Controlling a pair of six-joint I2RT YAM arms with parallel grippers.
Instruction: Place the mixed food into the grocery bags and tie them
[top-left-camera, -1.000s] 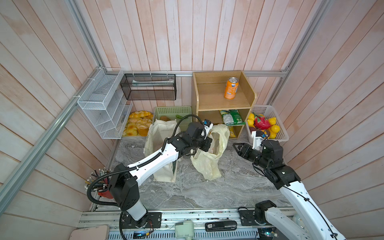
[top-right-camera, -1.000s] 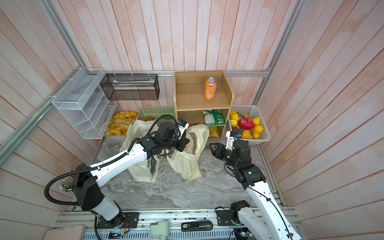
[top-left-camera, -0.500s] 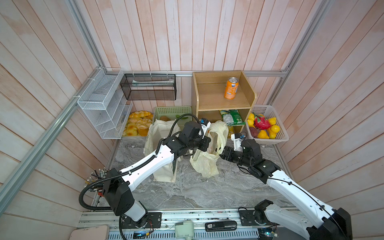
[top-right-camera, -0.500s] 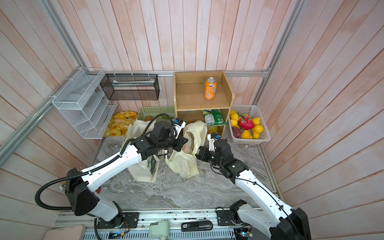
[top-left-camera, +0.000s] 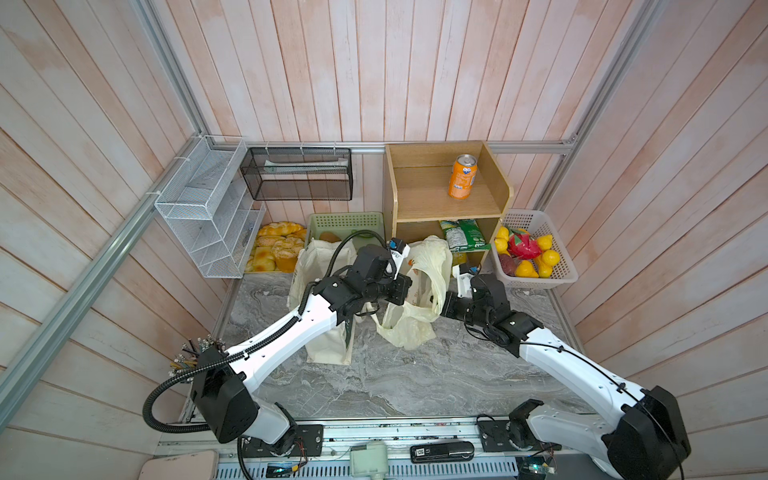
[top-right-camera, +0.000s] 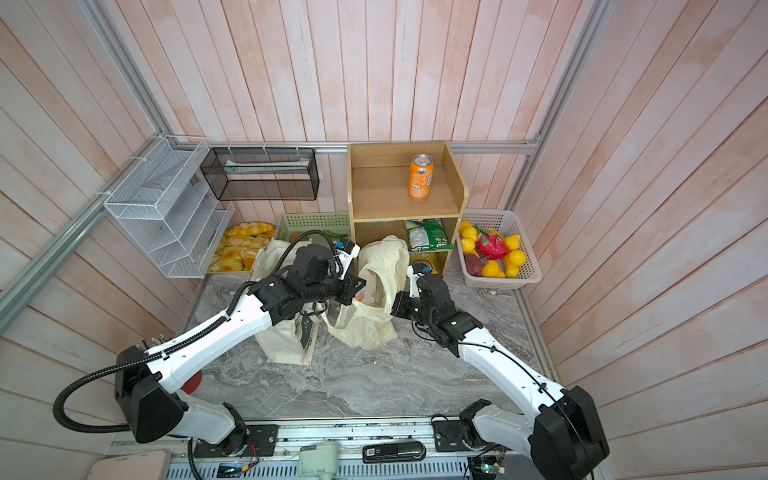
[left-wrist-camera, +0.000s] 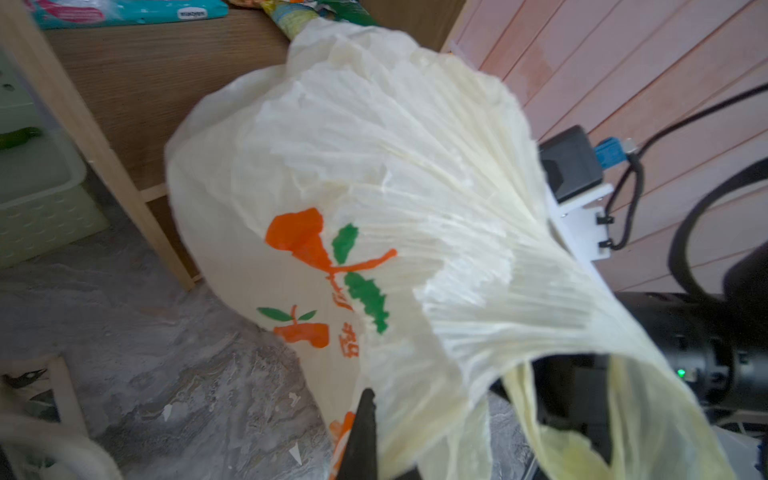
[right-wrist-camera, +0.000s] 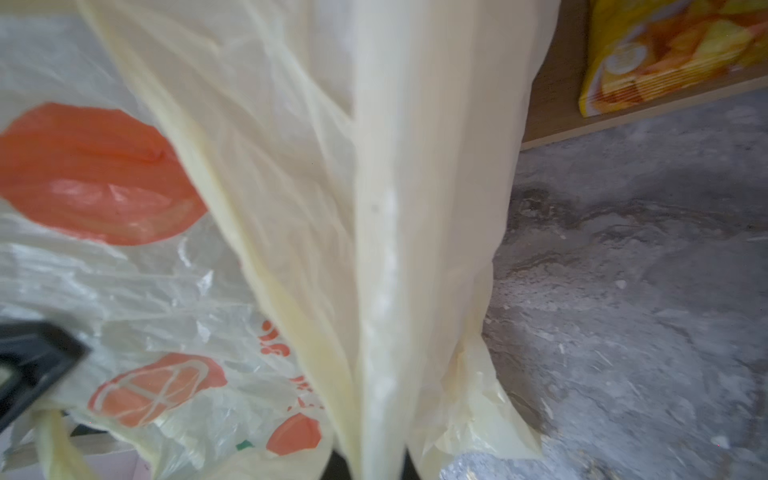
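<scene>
The right gripper (top-left-camera: 445, 306), a second ago open beside the white plastic basket (top-left-camera: 544, 283) near the grey marble counter's (top-left-camera: 415, 386) rear right corner, now sits at the counter's middle with its jaws closed on a fold of the thin pale-yellow plastic bag with orange fruit print (top-left-camera: 428, 262). The right arm (top-left-camera: 561, 365), earlier bent upright, now stretches low across the counter from its front right corner. The bag's right side now pulls toward that gripper.

Orange can (top-left-camera: 462, 176) upright atop wooden shelf (top-left-camera: 415, 199); green packet (top-left-camera: 463, 236) beneath.
</scene>
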